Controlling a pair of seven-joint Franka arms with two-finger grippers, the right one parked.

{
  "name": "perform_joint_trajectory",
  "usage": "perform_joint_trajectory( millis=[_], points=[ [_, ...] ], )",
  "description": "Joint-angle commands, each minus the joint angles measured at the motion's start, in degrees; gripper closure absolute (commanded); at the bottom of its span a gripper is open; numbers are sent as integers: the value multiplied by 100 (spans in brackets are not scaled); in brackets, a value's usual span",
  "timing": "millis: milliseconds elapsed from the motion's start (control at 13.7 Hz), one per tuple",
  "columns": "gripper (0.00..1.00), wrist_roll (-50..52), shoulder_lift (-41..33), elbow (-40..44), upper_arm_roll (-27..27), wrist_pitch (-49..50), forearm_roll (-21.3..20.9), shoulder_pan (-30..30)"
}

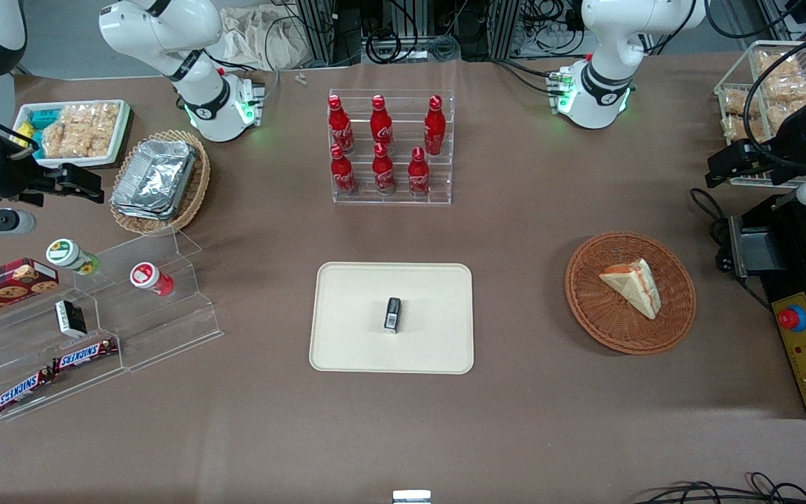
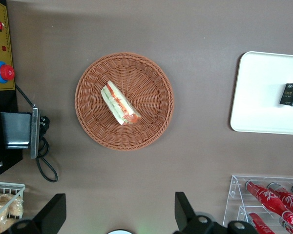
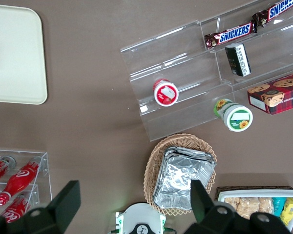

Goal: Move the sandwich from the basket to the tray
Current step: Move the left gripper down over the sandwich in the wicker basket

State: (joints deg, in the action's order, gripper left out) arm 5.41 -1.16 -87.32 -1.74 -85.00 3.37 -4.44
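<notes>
The sandwich, a pale wedge with a red and green edge, lies in the round reddish-brown wicker basket. The cream tray lies flat at the table's middle, beside the basket toward the parked arm's end. A small black box rests on the tray. My gripper hangs open and empty high above the table. It is farther from the front camera than the basket and well apart from the sandwich.
A clear rack of red bottles stands farther back than the tray. A black and yellow control box with a red button and a wire basket of bagged snacks sit at the working arm's end. Acrylic shelves with snack bars occupy the parked arm's end.
</notes>
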Motion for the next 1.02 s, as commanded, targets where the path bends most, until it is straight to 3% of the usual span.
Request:
perform_joint_trajectory(
  millis=[0,293,512,659,951],
  points=[
    [0,-84,-15,128,-81,229,-47,-101],
    [0,99,185,6,-81,247,-187,-83],
    [0,1633,562,-311,-90,81,-187,-75],
    [0,2226,783,-687,-90,-654,-196,-75],
    [0,3368,748,-2365,-99,-2938,-231,-75]
  ],
)
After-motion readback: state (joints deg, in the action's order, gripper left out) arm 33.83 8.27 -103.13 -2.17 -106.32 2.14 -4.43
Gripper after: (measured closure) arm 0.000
